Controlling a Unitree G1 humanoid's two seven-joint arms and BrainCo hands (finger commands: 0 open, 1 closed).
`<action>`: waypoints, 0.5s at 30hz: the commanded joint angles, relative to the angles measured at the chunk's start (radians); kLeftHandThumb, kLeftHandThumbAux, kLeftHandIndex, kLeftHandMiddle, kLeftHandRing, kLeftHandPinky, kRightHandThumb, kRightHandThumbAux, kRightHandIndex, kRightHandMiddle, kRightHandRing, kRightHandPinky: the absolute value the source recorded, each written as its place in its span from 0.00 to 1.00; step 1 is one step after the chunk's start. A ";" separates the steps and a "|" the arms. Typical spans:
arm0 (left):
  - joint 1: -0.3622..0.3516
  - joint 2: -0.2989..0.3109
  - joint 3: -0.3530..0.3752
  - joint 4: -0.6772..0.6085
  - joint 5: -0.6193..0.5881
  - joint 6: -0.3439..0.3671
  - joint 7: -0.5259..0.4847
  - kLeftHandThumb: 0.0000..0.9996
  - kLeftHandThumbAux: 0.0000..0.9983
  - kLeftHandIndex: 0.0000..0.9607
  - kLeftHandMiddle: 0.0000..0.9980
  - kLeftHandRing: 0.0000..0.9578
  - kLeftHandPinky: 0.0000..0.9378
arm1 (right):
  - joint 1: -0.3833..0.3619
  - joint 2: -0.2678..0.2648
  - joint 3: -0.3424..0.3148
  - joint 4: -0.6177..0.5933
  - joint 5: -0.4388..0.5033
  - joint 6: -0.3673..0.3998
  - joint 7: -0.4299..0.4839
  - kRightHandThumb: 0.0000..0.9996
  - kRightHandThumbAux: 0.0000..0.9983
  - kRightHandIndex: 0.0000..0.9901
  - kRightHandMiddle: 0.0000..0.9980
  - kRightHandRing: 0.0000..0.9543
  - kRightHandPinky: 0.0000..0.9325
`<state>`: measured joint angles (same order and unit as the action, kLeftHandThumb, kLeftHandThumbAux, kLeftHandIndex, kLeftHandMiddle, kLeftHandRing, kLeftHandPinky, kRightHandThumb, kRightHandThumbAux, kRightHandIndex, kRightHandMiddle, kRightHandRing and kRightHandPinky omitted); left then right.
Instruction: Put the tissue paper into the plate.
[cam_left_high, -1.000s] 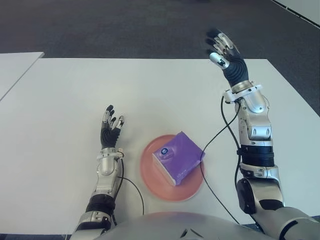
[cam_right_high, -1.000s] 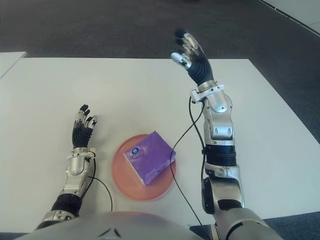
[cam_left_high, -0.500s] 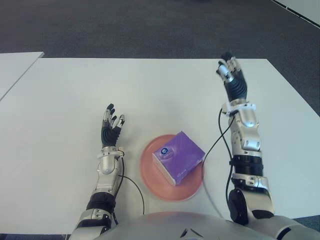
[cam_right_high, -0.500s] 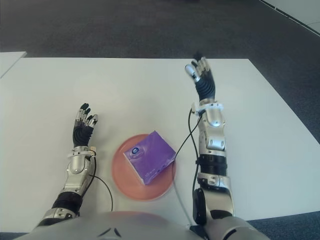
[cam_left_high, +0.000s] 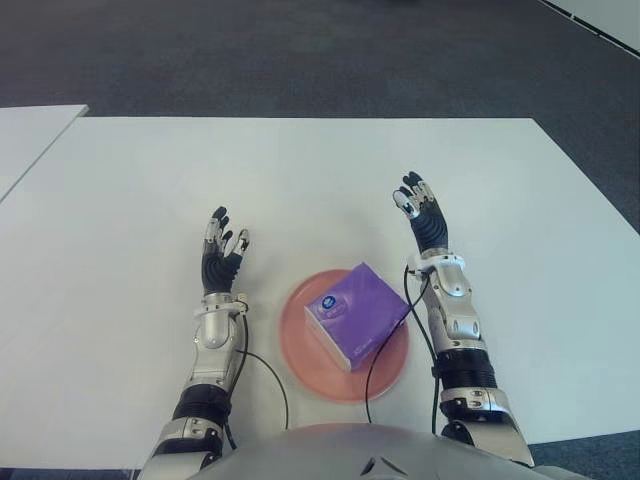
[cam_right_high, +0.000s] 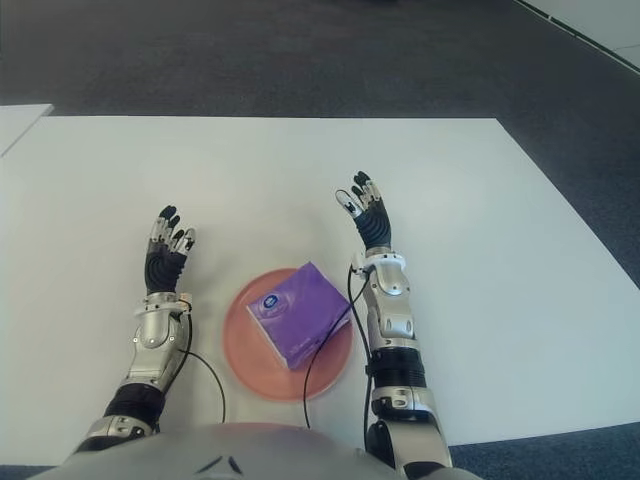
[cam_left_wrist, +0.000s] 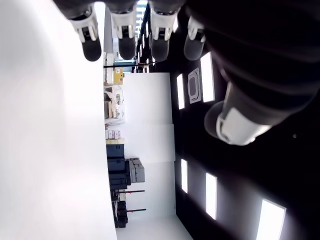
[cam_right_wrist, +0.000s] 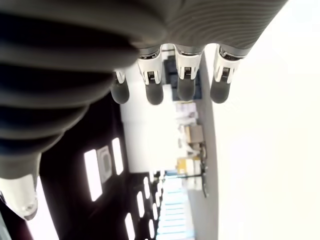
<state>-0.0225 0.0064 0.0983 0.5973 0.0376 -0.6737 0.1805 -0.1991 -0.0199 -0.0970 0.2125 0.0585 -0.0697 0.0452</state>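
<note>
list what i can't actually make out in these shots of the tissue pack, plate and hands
- Plate: its middle is covered by the purple tissue pack in both eye views.
- Tissue pack: the small round label on top is too small to read; its underside is hidden.
- Left hand and right hand: whether either touches the white table cannot be told.
- Wrist views: neither shows plate or pack, only fingers spread wide.

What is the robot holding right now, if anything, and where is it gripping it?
Nothing is held. The left hand and the right hand are both open and empty, either side of the plate, where the tissue paper lies ungripped.
</note>
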 joint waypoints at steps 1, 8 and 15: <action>0.083 0.002 -0.009 0.090 0.024 -0.004 -0.004 0.19 0.64 0.07 0.04 0.01 0.02 | 0.055 0.004 0.018 -0.012 -0.034 0.001 -0.030 0.10 0.55 0.00 0.00 0.00 0.00; 0.079 0.002 -0.008 0.099 0.024 -0.005 -0.002 0.19 0.65 0.07 0.04 0.01 0.02 | 0.112 0.019 0.052 -0.052 -0.071 0.043 -0.071 0.10 0.58 0.00 0.00 0.00 0.00; 0.075 0.002 -0.006 0.110 0.017 -0.009 -0.006 0.20 0.64 0.07 0.04 0.01 0.02 | 0.156 0.032 0.073 -0.059 -0.097 0.085 -0.108 0.09 0.58 0.00 0.00 0.00 0.00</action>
<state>-0.0234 0.0089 0.0981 0.6041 0.0379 -0.6791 0.1805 -0.0657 0.0067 -0.0354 0.1509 -0.0233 -0.0146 -0.0497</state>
